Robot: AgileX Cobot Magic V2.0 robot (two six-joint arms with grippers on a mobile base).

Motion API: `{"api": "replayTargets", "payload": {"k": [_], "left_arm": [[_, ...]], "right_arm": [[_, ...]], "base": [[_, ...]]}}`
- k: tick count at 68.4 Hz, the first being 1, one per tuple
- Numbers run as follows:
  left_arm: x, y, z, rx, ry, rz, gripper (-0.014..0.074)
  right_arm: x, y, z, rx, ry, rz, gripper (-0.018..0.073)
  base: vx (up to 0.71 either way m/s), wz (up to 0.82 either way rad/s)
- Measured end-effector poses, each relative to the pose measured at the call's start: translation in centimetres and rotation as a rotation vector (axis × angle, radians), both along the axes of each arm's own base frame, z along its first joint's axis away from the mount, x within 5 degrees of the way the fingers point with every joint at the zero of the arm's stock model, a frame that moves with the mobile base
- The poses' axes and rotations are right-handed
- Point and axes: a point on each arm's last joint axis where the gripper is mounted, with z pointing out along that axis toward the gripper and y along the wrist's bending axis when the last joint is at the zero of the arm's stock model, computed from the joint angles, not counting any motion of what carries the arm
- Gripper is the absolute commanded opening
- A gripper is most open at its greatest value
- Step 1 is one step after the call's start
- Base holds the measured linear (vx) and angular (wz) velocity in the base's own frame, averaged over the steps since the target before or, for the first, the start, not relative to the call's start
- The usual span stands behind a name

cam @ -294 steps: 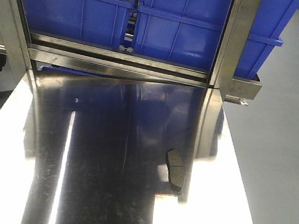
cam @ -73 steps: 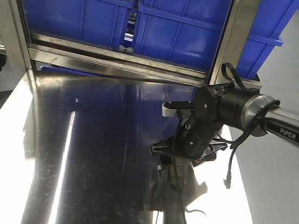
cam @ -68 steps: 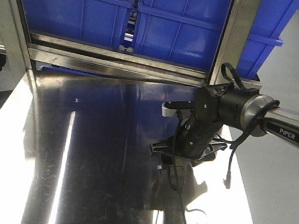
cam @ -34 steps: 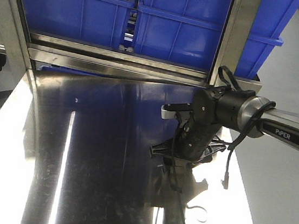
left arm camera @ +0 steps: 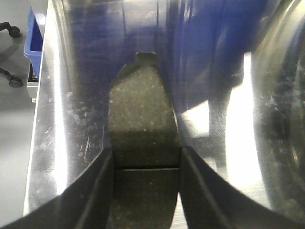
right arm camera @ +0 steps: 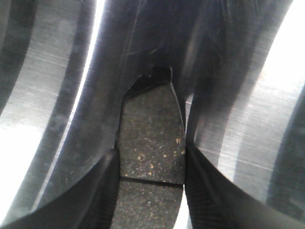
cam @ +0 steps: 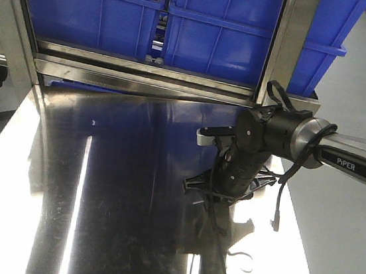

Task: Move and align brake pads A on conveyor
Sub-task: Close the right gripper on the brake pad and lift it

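The job looked to be at an early stage: no conveyor showed in any view, and no pad had been set down or lined up anywhere that could be seen. In the front view the right arm (cam: 283, 136) came in from the right edge of the frame and pointed its wrist down at the shiny steel desk (cam: 115, 195), right of centre, below the blue bins (cam: 208, 40) along the top. Its wrist camera showed the right gripper (right arm camera: 150, 153) set no wider than a brake pad (right arm camera: 151, 117). The two black fingers (right arm camera: 107, 191) pressed against the pad's long edges around the cross groove, and the tabbed end stuck out toward the top of the frame. The left gripper (left arm camera: 146, 151) had a second brake pad (left arm camera: 143, 109) clamped the same way over bare steel, though that arm lay outside the front view. The left pad was well clear of the desk, but whether the right one was clear of it or resting on it was hard to judge from so close. Left to do, as I judged it: carry both pads to the belt, lay them down, square them up, then see to any further pads.
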Motion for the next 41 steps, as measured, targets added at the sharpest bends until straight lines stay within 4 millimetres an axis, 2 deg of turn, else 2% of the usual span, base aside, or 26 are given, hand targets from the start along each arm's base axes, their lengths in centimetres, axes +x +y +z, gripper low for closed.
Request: {"api": "replayTargets", "payload": {"k": [8,17,23,29,41], "left_arm": [[0.0,0.0,0.0,0.000,0.000,0.000,0.0004],[0.0,0.0,0.0,0.000,0.001,0.000,0.0004],[0.0,0.0,0.0,0.000,0.001,0.000,0.0004],[0.0,0.0,0.0,0.000,0.001,0.000,0.0004],[0.0,0.0,0.0,0.000,0.001,0.000,0.0004]], "right_arm": [[0.0,0.0,0.0,-0.004,-0.002,0.024,-0.0011],[-0.1,-0.1,0.6,0.005,-0.027,0.031,-0.0009],[-0.7,-0.3,1.7,0.031,-0.083,0.032,-0.0008],[-1.7,-0.8,3.1,0.054,-0.134,0.032,-0.0007],[-5.4,-2.6,6.0,0.088,-0.210,0.032,-0.0007]], "base": [[0.00,0.00],[0.00,0.00],[0.00,0.00],[0.00,0.00],[0.00,0.00]]}}
